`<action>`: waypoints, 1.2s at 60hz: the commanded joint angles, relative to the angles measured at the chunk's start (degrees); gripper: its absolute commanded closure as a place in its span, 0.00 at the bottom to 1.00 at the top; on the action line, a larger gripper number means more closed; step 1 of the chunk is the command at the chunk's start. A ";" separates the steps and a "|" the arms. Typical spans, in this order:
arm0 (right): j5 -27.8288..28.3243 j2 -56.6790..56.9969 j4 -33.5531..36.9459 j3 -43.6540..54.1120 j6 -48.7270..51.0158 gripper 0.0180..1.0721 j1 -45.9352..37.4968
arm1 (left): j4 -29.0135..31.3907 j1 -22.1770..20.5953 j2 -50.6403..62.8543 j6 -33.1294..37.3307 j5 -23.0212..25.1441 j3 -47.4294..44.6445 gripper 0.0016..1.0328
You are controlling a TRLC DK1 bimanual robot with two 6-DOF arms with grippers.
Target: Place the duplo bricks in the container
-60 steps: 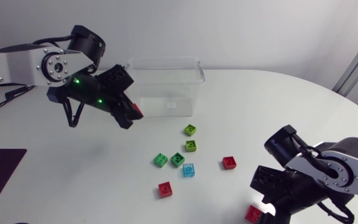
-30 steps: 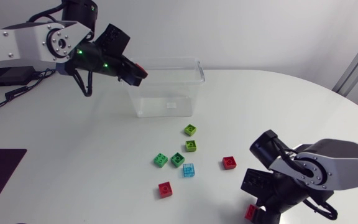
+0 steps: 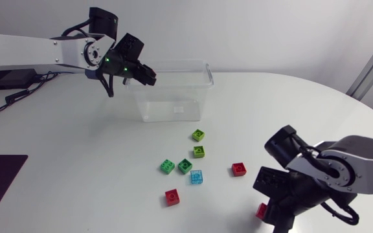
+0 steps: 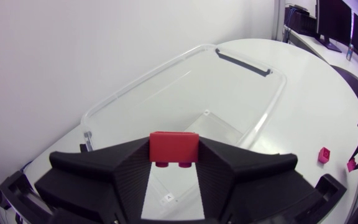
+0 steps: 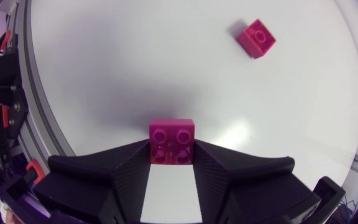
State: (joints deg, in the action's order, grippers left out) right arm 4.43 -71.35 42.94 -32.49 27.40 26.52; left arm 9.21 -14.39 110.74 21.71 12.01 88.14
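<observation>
As left fingers (image 4: 120,177) grip a red brick (image 4: 173,148) over the container's (image 4: 253,65) 9 o'clock rim, release looks due; right fingers (image 5: 114,177) clamp a magenta brick (image 5: 172,142)

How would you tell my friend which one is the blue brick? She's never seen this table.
Start at the big clear container at the back of the white table. In front of it, find the dark green brick; the blue brick sits just beside it, a little nearer the table's front. It is the only light blue, see-through one; its neighbours are all green or red.
</observation>
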 commanded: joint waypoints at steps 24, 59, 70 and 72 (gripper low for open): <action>0.06 -1.07 2.33 -16.55 -3.76 0.66 -4.20 | -1.30 0.15 -1.31 -2.55 -2.25 0.63 0.16; 2.08 -16.45 -0.84 -40.02 -8.76 0.66 -5.17 | 13.99 -15.14 -22.85 5.09 -0.58 -27.41 0.16; 2.08 -22.08 -1.63 -46.52 -9.82 0.66 -4.99 | 14.25 -18.65 -23.81 7.55 -0.58 -34.70 0.17; 2.08 -23.04 -1.81 -47.58 -10.00 0.66 -4.99 | 14.25 -19.36 -24.25 7.99 -0.50 -35.76 0.17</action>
State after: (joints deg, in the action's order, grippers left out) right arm 6.17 -91.68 41.76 -77.25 19.18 21.63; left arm 23.05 -32.08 88.31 27.51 11.46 55.35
